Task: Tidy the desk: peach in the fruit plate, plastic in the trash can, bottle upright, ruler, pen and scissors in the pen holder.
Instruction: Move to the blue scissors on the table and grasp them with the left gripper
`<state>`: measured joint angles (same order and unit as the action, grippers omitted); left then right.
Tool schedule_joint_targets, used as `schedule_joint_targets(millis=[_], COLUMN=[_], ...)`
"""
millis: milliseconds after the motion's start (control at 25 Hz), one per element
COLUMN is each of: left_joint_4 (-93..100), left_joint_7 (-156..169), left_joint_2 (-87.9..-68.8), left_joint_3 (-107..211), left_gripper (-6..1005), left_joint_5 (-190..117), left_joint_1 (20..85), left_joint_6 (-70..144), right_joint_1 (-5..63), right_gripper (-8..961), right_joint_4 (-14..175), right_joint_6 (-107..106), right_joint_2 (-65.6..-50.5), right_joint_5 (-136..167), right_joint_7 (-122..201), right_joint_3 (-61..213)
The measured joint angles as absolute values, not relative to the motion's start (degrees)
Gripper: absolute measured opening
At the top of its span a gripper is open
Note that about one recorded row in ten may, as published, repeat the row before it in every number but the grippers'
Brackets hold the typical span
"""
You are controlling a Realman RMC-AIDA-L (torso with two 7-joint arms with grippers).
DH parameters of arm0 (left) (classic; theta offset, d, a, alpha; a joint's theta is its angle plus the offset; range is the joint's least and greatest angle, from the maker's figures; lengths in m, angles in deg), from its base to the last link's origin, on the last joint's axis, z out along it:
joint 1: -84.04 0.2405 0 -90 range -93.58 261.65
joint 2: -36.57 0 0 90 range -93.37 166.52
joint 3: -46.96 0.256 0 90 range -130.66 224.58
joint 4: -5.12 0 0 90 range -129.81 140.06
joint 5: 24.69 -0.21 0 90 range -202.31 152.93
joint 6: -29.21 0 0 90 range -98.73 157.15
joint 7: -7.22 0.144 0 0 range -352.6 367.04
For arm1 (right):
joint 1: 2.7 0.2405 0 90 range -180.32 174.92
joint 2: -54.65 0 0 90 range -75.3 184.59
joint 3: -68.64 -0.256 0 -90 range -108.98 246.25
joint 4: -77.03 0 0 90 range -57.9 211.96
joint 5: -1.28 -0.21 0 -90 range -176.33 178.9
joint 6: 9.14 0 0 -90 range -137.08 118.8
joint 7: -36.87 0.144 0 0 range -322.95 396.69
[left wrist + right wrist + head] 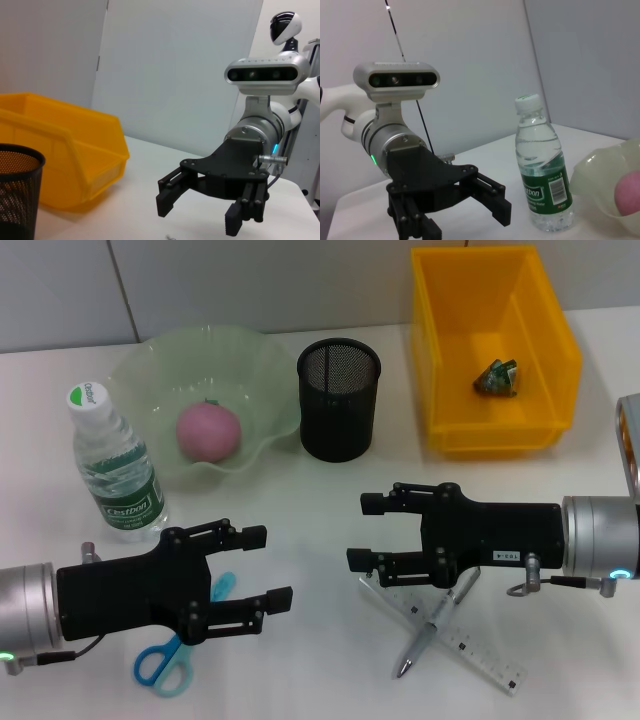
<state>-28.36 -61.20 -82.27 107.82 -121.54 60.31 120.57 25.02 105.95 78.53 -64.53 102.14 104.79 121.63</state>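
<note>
Remaining: pen (432, 622) crossed over ruler (455, 638) beneath right pincer (365, 532), spread, empty; scissors (175, 658) under left pincer (268, 567), spread. Advice: descend straight, pinch pen mid-barrel, carry to holder (338, 398).

A robotics lab: bare white table (320, 540); plain panelled wall (250, 280); another white robot (285, 30) behind.

"Cestbon" on bottle (115, 470) label
</note>
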Motion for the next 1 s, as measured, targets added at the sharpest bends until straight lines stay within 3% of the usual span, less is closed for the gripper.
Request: schedule_joint_targets(millis=[320, 1000], left_joint_4=[-28.4, -27.7], left_joint_7=[-60.1, -58.9], left_joint_2=[-82.09, -82.2], left_joint_3=[107.9, 108.0], left_gripper=[797, 797], left_joint_5=[-121.5, -122.0], left_joint_1=[60.6, 60.2], left_joint_6=[120.0, 118.4], right_joint_1=[25.8, 28.8], right_gripper=[768, 768], right_joint_4=[108.5, 132.2], right_joint_6=[78.6, 80.9], right_joint_2=[-64.35, -64.26], right_joint_5=[102.4, 122.2], right_joint_7=[113.0, 151.0], right_joint_3=[122.1, 127.6])
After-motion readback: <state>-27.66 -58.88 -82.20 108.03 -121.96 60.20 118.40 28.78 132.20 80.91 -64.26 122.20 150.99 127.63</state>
